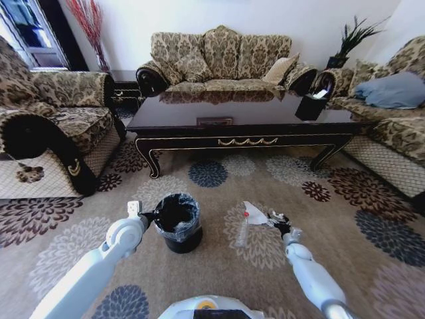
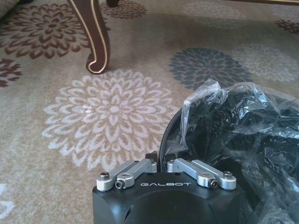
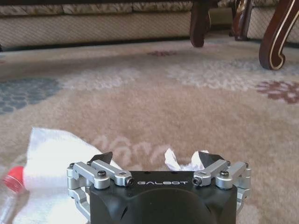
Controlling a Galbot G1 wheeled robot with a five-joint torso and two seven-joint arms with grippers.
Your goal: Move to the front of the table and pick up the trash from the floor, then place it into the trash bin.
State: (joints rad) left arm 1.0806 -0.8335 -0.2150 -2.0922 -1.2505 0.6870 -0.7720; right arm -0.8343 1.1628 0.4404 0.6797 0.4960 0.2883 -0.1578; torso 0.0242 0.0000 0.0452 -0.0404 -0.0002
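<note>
My head view bows at its edges, daylight glares off the table (image 1: 219, 113), and wrist views look soft.

Patterned sofa (image 1: 222, 60) seen behind, armchair (image 1: 56, 126) at left, tissue holder (image 1: 312, 105) and plant (image 1: 352, 40) at right.

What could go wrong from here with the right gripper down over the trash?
The right gripper sits low on the floor with fingers spread around a small white scrap; closing may snag carpet or miss it. The white sheet and bottle lie right beside it and could get shoved. The left gripper grips the trash bin rim and could tip it.
</note>
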